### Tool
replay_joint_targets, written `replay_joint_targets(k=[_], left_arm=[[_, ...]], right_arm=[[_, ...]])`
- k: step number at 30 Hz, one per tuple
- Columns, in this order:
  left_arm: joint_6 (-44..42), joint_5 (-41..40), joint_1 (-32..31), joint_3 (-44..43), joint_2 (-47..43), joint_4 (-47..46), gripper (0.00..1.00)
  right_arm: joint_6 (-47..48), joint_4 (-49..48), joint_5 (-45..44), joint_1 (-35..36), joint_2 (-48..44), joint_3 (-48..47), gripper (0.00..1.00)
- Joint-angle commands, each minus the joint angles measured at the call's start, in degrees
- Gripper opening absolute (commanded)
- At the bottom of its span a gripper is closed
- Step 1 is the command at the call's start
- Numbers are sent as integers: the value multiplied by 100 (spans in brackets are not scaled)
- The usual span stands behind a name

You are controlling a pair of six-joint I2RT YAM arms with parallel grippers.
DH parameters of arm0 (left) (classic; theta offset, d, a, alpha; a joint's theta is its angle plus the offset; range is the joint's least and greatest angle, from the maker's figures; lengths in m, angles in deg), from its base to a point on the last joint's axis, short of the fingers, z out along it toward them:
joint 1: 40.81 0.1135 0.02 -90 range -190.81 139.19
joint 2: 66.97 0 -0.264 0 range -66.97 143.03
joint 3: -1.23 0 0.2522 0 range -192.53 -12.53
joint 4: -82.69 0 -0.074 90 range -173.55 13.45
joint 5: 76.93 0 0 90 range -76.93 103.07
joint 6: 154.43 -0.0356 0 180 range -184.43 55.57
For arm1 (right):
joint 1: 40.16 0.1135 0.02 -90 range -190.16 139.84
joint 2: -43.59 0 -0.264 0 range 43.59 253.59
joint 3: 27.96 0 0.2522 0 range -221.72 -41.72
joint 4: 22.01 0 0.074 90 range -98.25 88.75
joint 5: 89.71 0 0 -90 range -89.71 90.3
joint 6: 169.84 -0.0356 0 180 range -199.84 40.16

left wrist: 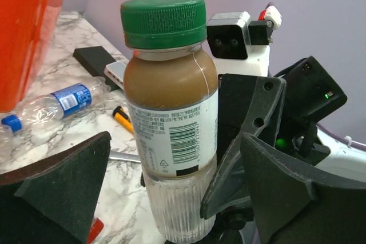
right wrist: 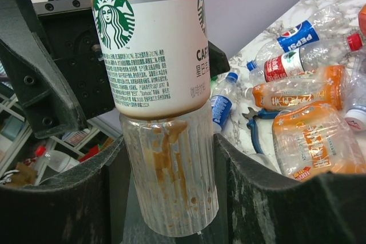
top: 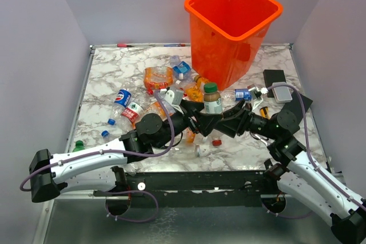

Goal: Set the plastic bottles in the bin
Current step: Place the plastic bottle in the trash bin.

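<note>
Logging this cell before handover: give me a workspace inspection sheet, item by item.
Surface: marble table, crowded at centre.
Job's things: orange bin upright at the far side; crushed bottles scattered on the table; coffee bottle upright between both hands.
Clutter: pliers among the bottles; black box and grey device at right.
Hands: right hand shut on the coffee bottle's base; left hand open either side of it.
Cables: purple cable along each arm.
Surroundings: plain walls.

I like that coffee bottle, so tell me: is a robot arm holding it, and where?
The right arm's fingers clamp the green-capped coffee bottle by its clear ribbed bottom part. The left arm's fingers are spread open, not touching it.
</note>
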Motion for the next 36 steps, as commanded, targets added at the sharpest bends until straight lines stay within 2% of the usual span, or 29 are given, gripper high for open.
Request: replay_joint_targets(k=[1,3,5,7,9,12,13,19,23,28,32,36], left_arm=[[113,411,43,-132,162,-368,89],[136,436,50,-91,193,-492,81],[142,465,52,-74,227,-571,68],[130,464,56,-65,255,-594,53],[129,460,66,-37,274,-642,44],[85,490,60,-15,288,-703,34],[50,487,60,-9,276,-703,31],[-286,250,85,124,6,-580,21],[-774,373,104,106,-291,133,15],[-1212,804,105,31,-527,1049,9],[-1220,925,104,80,-691,1155,7],[-1222,941,108,80,-729,1215,6]], right_arm=[[250,-58,55,43,-73,-35,28],[290,37,56,40,-118,-21,28],[348,179,43,42,-182,-38,31],[434,406,23,42,-257,-99,38],[542,686,-4,45,-324,-189,47],[695,1359,-99,42,-416,-397,71],[770,1649,-155,39,-456,-505,76],[1538,3720,-450,43,-655,-1557,99],[2178,4841,-1058,43,-575,-2655,100],[2138,4975,-1721,38,74,-3814,96],[1941,5058,-1437,39,1111,-4447,87],[1689,4632,-954,46,1547,-4567,86]])
